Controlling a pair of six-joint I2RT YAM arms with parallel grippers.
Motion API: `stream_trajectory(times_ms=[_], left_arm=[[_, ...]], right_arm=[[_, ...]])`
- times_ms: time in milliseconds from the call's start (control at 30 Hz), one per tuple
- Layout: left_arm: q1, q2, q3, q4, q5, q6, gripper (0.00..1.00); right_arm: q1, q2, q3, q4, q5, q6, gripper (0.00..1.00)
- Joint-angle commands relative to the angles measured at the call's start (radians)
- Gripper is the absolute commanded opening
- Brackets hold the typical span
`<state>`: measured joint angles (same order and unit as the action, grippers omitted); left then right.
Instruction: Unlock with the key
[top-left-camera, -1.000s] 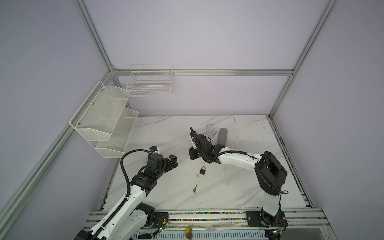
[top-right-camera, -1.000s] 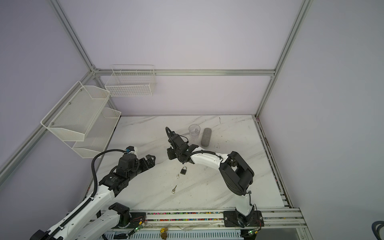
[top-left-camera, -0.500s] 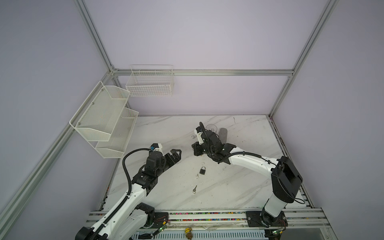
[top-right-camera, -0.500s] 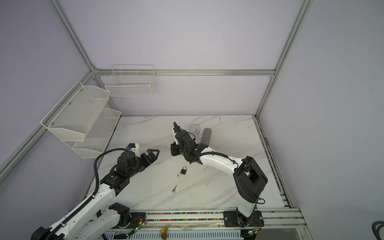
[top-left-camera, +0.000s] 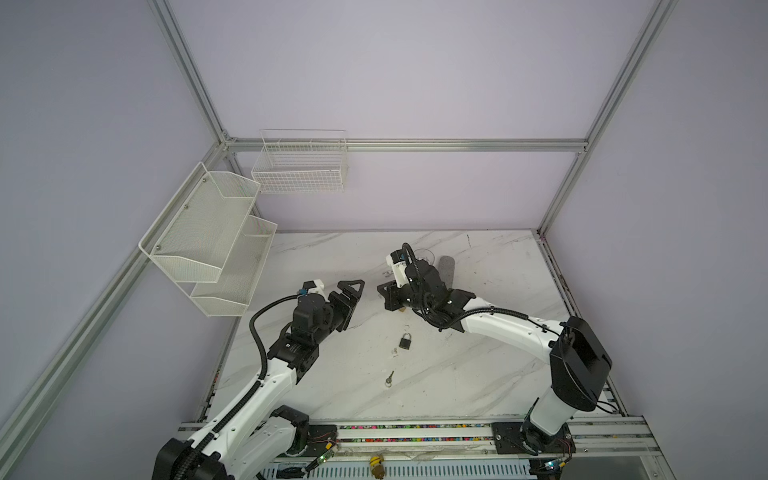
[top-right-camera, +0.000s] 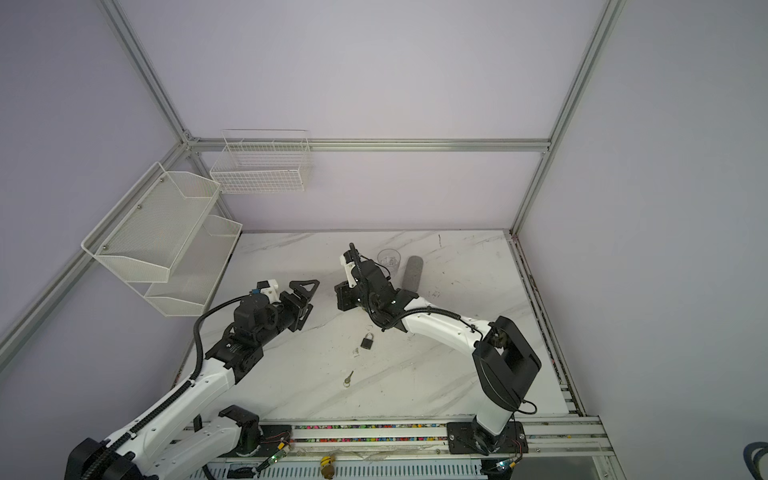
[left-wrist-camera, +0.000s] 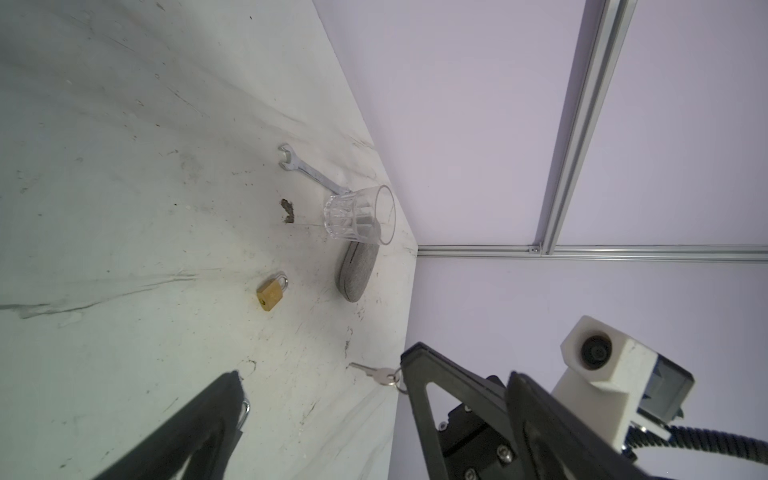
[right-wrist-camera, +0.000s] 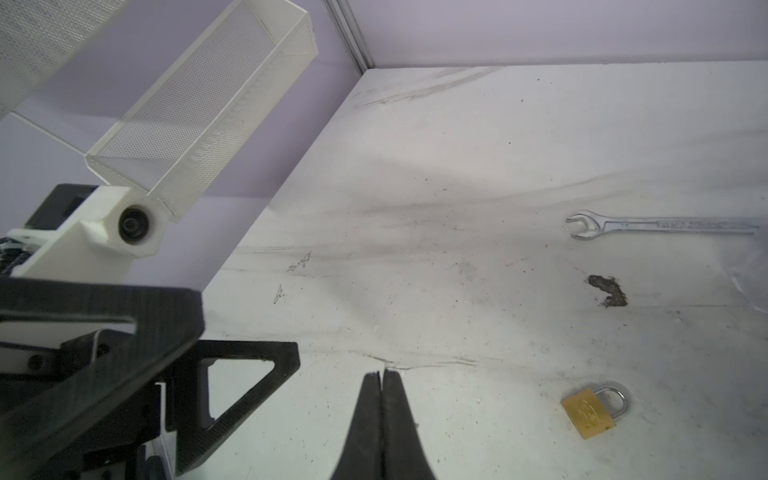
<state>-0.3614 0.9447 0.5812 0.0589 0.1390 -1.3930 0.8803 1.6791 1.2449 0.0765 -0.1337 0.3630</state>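
A black padlock (top-left-camera: 406, 340) (top-right-camera: 367, 340) lies mid-table, and the small key (top-left-camera: 389, 378) (top-right-camera: 348, 378) on its ring lies nearer the front edge. The left wrist view shows another key (left-wrist-camera: 374, 372) in my right gripper's fingertips. A brass padlock (left-wrist-camera: 272, 293) (right-wrist-camera: 592, 411) lies flat further back. My left gripper (top-left-camera: 353, 303) (left-wrist-camera: 326, 361) hangs open and empty above the table, left of the locks. My right gripper (top-left-camera: 380, 291) (right-wrist-camera: 381, 374) is shut on a key. It faces the left one across a small gap.
A steel wrench (right-wrist-camera: 660, 226) (left-wrist-camera: 309, 170), a clear glass (top-right-camera: 388, 258) (left-wrist-camera: 361, 216) and a grey oblong pouch (top-left-camera: 445, 268) lie toward the back. White mesh shelves (top-left-camera: 208, 237) and a wire basket (top-left-camera: 301, 166) hang on the left and back walls.
The left gripper has reached further toward the middle. The right arm's elbow has swung out to the right and its gripper has risen. Locks and key on the table have not moved.
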Motion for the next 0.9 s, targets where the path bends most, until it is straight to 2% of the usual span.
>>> stream_trajectory(times_ms=[0, 533, 867], left_arm=[[-0.018, 0.006, 0.095, 0.087, 0.011, -0.099, 1.00], [-0.067, -0.003, 0.079, 0.173, -0.024, -0.257, 1.00], [-0.078, -0.021, 0.085, 0.191, -0.058, -0.271, 1.00]], right_arm=[[0.021, -0.028, -0.012, 0.090, -0.034, 0.030, 0.00], [0.068, -0.002, 0.025, 0.193, -0.071, 0.049, 0.00], [0.077, -0.011, -0.013, 0.230, -0.090, 0.059, 0.00]])
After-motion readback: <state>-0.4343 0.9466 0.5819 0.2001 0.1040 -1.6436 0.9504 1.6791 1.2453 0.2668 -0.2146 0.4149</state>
